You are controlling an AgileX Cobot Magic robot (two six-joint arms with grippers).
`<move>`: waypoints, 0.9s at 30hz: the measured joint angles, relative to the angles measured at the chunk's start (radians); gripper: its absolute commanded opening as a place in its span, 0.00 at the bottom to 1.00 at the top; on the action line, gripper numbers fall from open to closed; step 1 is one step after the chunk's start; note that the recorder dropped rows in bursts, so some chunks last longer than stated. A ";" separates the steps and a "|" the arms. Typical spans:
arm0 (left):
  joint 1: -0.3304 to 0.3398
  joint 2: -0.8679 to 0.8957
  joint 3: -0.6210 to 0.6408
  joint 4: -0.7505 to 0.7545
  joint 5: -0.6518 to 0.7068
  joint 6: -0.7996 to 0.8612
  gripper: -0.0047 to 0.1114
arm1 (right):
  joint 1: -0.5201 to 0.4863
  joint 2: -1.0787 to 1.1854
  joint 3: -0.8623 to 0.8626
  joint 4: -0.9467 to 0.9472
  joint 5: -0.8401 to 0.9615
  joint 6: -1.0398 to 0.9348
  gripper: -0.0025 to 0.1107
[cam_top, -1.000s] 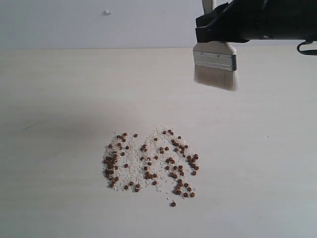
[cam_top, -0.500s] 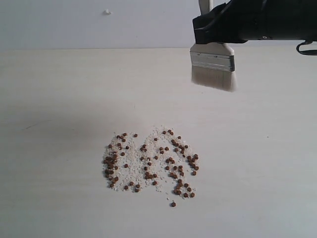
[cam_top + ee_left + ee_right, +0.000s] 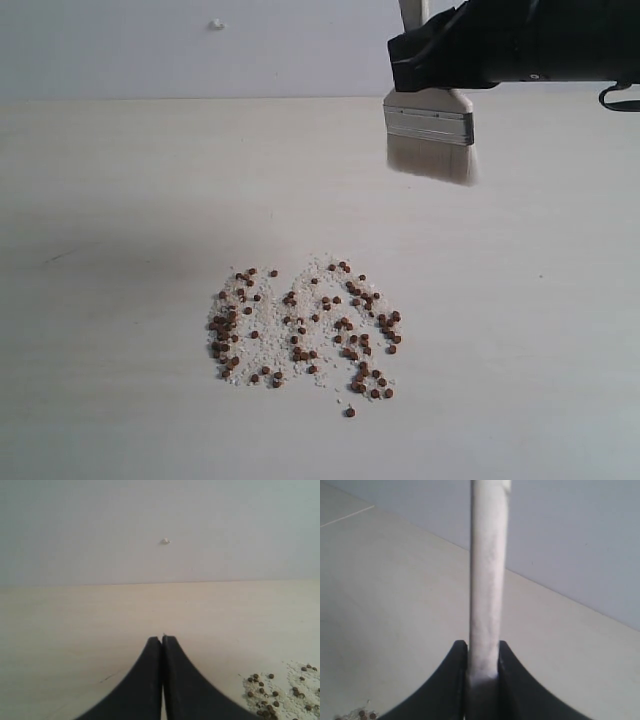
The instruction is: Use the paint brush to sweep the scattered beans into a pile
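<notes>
The beans [image 3: 300, 330] are spread on the tabletop [image 3: 120, 200], well apart from the right hand [image 3: 432, 62], to its left; the paint brush [image 3: 430, 125] is held hanging below that hand.

We are looking at a pale wood-grain tabletop [image 3: 120, 180] meeting a plain grey-white wall [image 3: 120, 55], where a small white speck [image 3: 216, 24] is showing under soft, even light.

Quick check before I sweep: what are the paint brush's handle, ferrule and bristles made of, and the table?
On the paint brush, the handle looks like pale bare wood, matte and smudged. The ferrule looks like silver metal, shiny with ridged bands. The bristles are off-white fibres with soft edges; natural or synthetic is unclear. The table has a pale, matte wood-grain surface, possibly laminate.
</notes>
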 measured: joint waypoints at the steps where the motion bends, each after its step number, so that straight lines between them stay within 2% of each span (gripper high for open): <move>1: 0.000 0.000 0.000 0.000 0.003 0.000 0.04 | 0.000 0.000 0.000 -0.013 0.000 0.008 0.02; 11: 0.000 0.000 0.000 0.015 0.004 0.000 0.04 | 0.000 -0.011 0.000 -0.073 0.013 0.064 0.02; 13: 0.000 0.000 0.000 0.101 0.004 0.000 0.04 | 0.000 -0.025 0.004 -0.078 0.011 0.070 0.02; 17: 0.000 0.000 0.000 0.404 0.004 0.000 0.04 | 0.011 -0.065 0.032 -0.069 -0.039 0.059 0.02; 20: 0.000 0.000 0.000 0.504 0.004 0.000 0.04 | 0.058 -0.108 0.065 -0.004 -0.107 -0.043 0.02; 23: 0.000 0.000 0.000 0.531 0.004 0.000 0.04 | 0.125 -0.166 0.091 0.020 -0.178 -0.119 0.02; 27: 0.000 0.000 0.000 0.540 0.004 0.000 0.04 | 0.230 -0.233 0.093 0.030 -0.325 -0.110 0.02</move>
